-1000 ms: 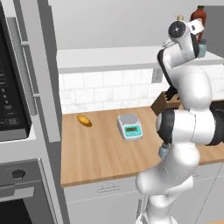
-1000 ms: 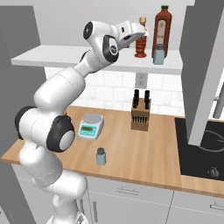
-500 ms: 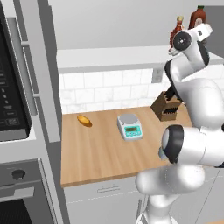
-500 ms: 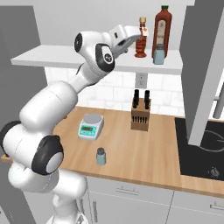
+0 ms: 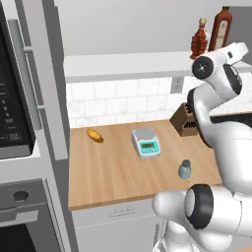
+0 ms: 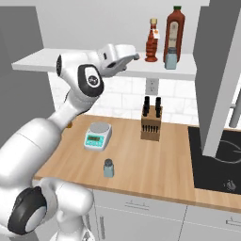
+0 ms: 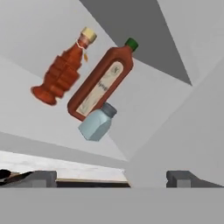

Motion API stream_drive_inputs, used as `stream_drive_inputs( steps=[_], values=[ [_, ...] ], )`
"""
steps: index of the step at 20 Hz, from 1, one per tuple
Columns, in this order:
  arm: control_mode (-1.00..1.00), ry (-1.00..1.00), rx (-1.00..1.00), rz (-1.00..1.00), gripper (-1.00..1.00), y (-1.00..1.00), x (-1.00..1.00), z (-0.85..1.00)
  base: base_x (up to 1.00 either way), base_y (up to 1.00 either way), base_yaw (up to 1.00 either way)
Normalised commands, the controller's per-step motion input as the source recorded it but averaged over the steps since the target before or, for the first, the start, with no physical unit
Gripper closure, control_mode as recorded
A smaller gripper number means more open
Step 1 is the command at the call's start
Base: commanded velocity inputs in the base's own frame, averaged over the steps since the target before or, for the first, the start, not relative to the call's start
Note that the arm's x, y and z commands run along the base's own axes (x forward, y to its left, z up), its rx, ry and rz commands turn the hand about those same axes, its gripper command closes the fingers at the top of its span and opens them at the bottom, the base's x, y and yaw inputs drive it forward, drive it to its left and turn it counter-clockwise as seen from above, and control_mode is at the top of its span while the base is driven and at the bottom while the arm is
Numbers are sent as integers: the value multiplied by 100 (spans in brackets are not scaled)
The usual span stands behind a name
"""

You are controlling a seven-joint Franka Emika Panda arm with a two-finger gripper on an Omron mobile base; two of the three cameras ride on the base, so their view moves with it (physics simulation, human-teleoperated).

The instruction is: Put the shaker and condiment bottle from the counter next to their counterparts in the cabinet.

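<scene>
**Ribbed bottle on the shelf, one shaker on the bench**

Nearest the base, the shaker [image 6: 108, 167] stands upright on the wooden bench [image 6: 155, 174], alone, towards the front edge and well apart from everything else. Behind it sits a small kitchen scale [image 6: 97, 135] with a green display, and further right a knife block [image 6: 151, 123] close to the tiled wall. In the left base view a small orange-brown item [image 5: 94, 135] lies on the far left of the bench, too small to identify. A black cooktop [image 6: 216, 160] adjoins the bench on the right.

Above, on the white shelf of the cabinet [image 6: 56, 63], three containers stand upright in a tight group. The condiment bottle [image 6: 151, 41] with its tan stopper and pale tag is on the left, just beside the tall red-brown bottle [image 6: 173, 32] with the dark green cap. A second small blue-grey shaker [image 6: 171, 58] stands in front of the tall bottle, touching or nearly so. What any of them contain cannot be told.

The arm rises from the base, bends at a raised elbow and reaches level towards the shelf. The tool [image 6: 133, 57] hangs just left of and below the condiment bottle, clear of it, its fingers [image 7: 41, 178] spread wide apart with nothing between them.
</scene>
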Motion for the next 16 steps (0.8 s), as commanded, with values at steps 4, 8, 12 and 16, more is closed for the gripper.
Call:
stream_drive_inputs(
  steps=[4,8,12,16],
  values=[
    [-100,-3,2,-15,-100,52,-86,-48,0,0,0],
    [-100,0,11,-8,-100,24,-51,-72,0,0,0],
    [-100,4,28,0,-100,0,0,-37,0,0,0],
    [-100,2,25,0,-100,9,0,-71,0,0,0]
  ],
)
